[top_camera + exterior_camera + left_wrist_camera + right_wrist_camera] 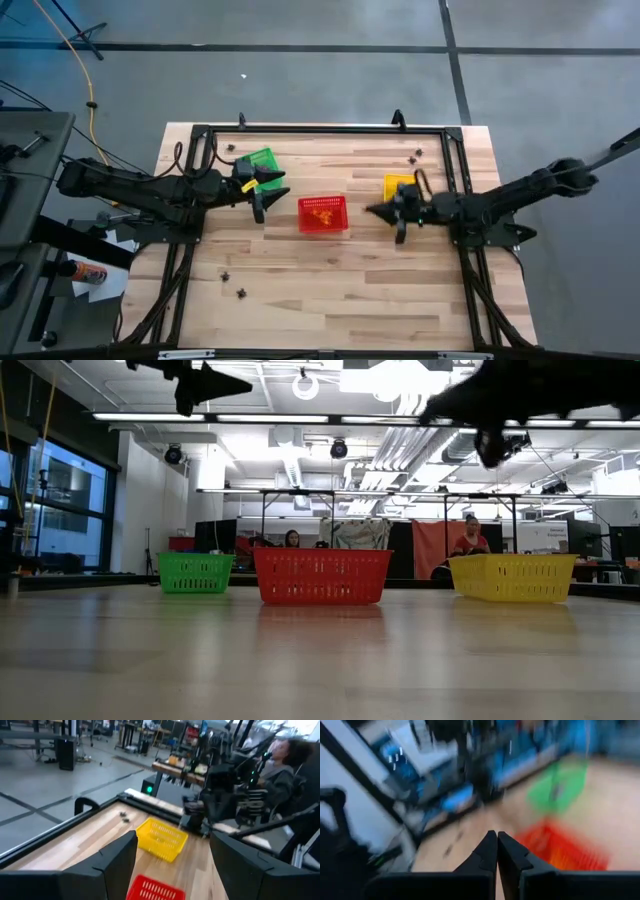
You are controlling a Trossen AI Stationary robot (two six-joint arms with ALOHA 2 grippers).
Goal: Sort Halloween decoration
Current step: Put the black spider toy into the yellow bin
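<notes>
High view first: we see a pale wooden worktop (330, 300) with three mesh baskets in a row — a green basket (259, 160), a red basket (323, 214) in the middle, and a yellow basket (399, 186). Orange trinkets (321, 213) lie inside the red basket. A few dark trinkets sit loose on the wood: two near the front left (234, 284), two near the back right (416, 155). Our left pincer (265, 190) hangs between the green and red baskets, fingers spread apart, holding nothing. Our right pincer (373, 210) hangs between the red and yellow baskets, fingers pressed together — nothing visible between them.
</notes>
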